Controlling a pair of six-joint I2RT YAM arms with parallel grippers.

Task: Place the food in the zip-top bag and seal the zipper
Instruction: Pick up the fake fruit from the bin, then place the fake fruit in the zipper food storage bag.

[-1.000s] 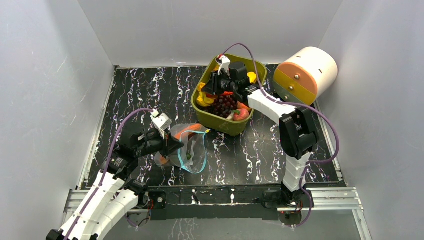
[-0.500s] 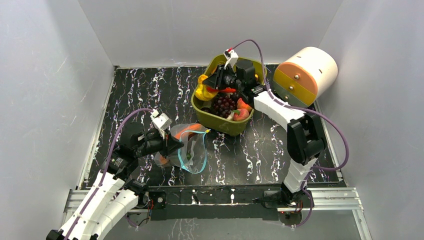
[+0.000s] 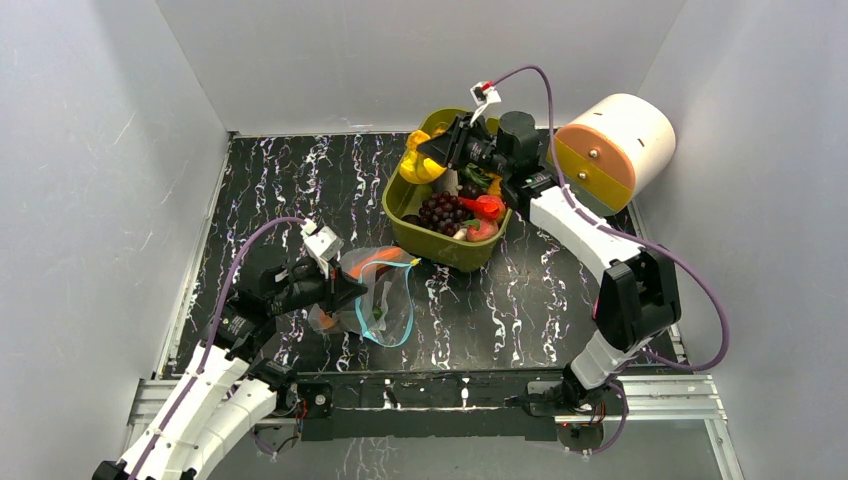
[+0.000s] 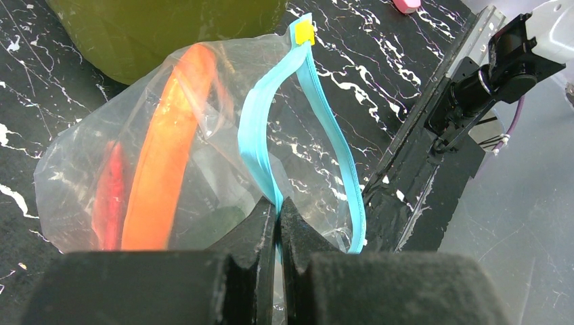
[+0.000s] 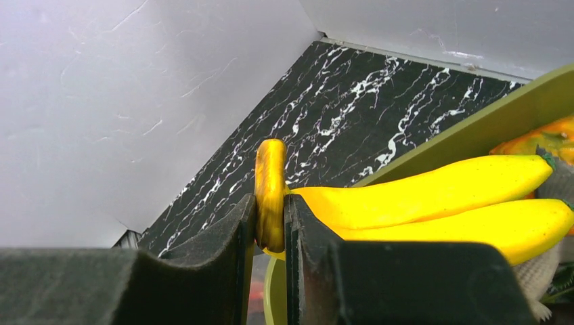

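banana bunch [image 5: 433,196], tight in the right gripper [image 5: 270,217], now higher over the tub [image 3: 445,250]; left gripper [image 4: 277,213] tight on the zipper [image 4: 248,142]

This is a robotics lab test cell, not a home or a kitchen. Plain grey-white panels [image 3: 110,150] box in a small black marble-patterned tabletop [image 3: 300,180] on three sides. An aluminium rail [image 3: 660,395] runs along its near edge and carries the bases of two white-and-black arms [image 3: 570,220], which trail purple cables [image 3: 700,300]. The items on the table are props: plastic toy food [image 3: 447,210] in an olive tub [image 3: 440,250], a clear zip-top bag [image 3: 385,300] and a cream cylinder [image 3: 615,145].
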